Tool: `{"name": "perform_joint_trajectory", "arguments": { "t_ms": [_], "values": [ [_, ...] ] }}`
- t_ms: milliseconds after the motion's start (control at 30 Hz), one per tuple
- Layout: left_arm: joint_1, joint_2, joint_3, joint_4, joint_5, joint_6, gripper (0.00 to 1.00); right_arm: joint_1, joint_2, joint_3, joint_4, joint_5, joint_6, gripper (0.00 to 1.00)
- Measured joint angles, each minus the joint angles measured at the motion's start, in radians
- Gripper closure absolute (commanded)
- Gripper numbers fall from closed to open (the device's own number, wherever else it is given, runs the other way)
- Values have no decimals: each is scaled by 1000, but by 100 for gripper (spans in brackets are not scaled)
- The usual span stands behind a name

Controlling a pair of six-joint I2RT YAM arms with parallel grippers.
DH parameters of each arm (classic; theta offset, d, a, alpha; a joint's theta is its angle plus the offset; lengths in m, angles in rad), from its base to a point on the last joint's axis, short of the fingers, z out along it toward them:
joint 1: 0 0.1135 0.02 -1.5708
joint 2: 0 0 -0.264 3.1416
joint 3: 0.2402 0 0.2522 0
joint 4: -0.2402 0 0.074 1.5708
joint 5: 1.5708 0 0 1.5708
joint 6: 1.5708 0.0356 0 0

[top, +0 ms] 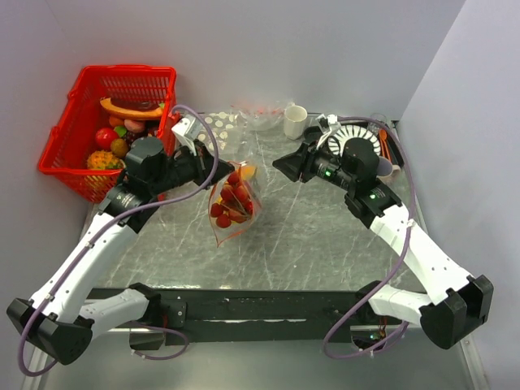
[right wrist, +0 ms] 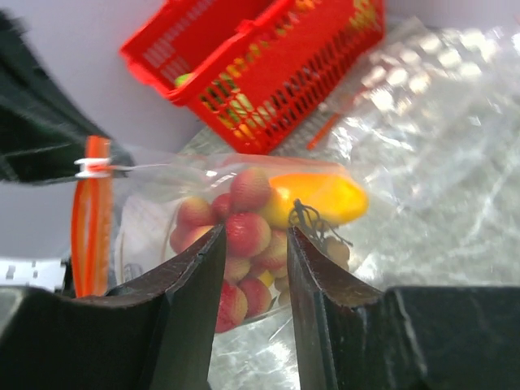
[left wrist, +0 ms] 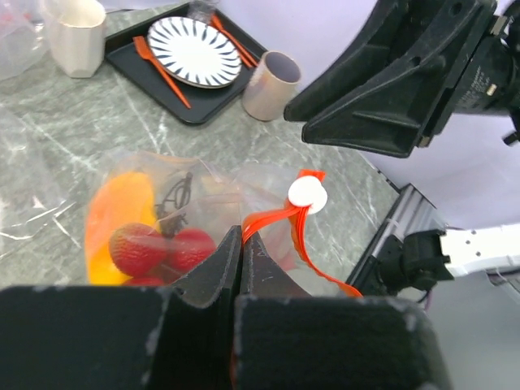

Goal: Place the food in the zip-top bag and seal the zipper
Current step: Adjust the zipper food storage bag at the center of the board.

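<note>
The zip-top bag (top: 232,203) hangs over the table's middle, holding the food: red strawberries (left wrist: 138,248) and an orange-yellow piece (left wrist: 122,211). My left gripper (left wrist: 242,234) is shut on the orange-red zipper (left wrist: 272,215) beside its white slider (left wrist: 307,195). From above, the left gripper (top: 218,165) sits at the bag's top left corner. My right gripper (top: 278,166) hovers a little to the bag's right, apart from it. Its jaws (right wrist: 256,233) stand open with nothing between them, and the bag (right wrist: 244,219) and zipper (right wrist: 89,215) lie beyond.
A red basket (top: 110,122) of toy food stands at the back left. A clear dotted bag (top: 223,126) lies behind the bag. A white cup (top: 295,122) and a black tray (left wrist: 195,110) with a striped plate (left wrist: 195,50) and another cup (left wrist: 272,85) sit at the back right.
</note>
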Motion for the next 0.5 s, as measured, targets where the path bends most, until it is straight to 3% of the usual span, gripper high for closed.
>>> {"name": "perform_joint_trajectory", "arguments": {
  "t_ms": [67,200,500],
  "values": [
    [0,-10,-5,2,25,0,99,0,-6,0,20,-44,-31,51],
    [0,-21,-6,4,93,-1,99,0,-23,-19,94,-164,-79,32],
    [0,-21,-6,43,251,-43,99,3,-45,-66,204,-375,-182,33]
  ]
}}
